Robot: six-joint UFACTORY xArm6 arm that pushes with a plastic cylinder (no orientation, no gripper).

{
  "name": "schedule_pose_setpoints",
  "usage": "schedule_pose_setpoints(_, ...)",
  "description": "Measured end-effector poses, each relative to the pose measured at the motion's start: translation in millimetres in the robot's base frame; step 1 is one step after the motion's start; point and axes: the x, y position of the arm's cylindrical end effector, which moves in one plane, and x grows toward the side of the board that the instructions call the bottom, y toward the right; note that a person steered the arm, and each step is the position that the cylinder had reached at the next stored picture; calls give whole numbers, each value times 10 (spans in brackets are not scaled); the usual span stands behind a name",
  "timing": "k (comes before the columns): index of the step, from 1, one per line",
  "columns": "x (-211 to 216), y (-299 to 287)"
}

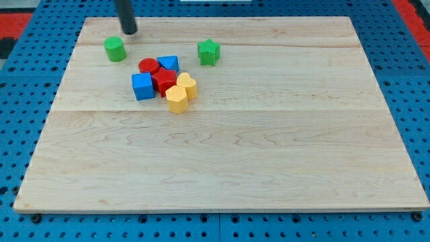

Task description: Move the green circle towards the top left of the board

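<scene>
The green circle point(115, 48) is a short green cylinder near the board's top left. My tip point(130, 31) is the lower end of the dark rod, just above and to the right of the green circle, a small gap apart from it. A green star point(209, 52) lies further right, near the view's top centre.
A tight cluster sits below and right of the green circle: a red circle point(148, 66), a blue triangle point(168, 64), a blue cube point(142, 87), a red star point(164, 81), a yellow heart point(187, 86) and a yellow hexagon point(177, 99). The wooden board point(269, 168) lies on a blue pegboard.
</scene>
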Motion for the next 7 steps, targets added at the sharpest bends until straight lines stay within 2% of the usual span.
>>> schedule_pose_setpoints(1, 455, 305)
schedule_pose_setpoints(2, 926, 235)
schedule_pose_setpoints(3, 955, -466)
schedule_pose_setpoints(5, 515, -317)
schedule_pose_setpoints(7, 437, 156)
